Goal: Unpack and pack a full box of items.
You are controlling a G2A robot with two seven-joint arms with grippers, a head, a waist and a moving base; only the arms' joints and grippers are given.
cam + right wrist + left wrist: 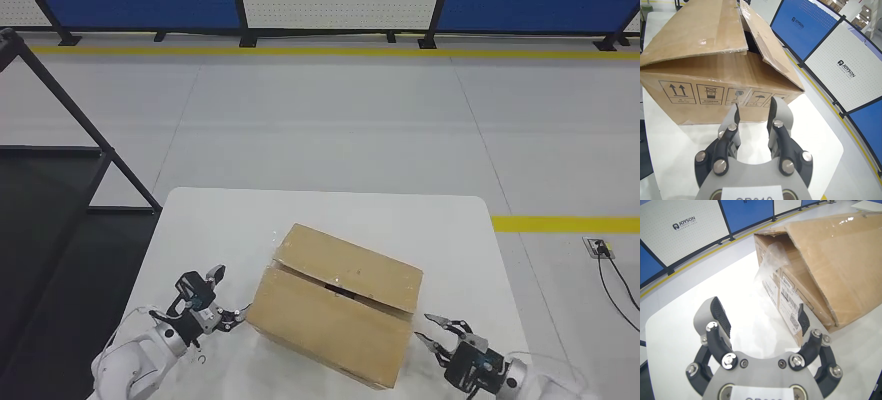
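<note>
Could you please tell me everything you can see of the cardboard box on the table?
The cardboard box is brown corrugated board, standing upright and angled on the white table. Its two top flaps lie loosely down, unsealed, a dark gap between them. Clear tape hangs loose at one end above a shipping label; the other end bears handling symbols. The open left gripper and right gripper flank it, neither gripping it.
</note>
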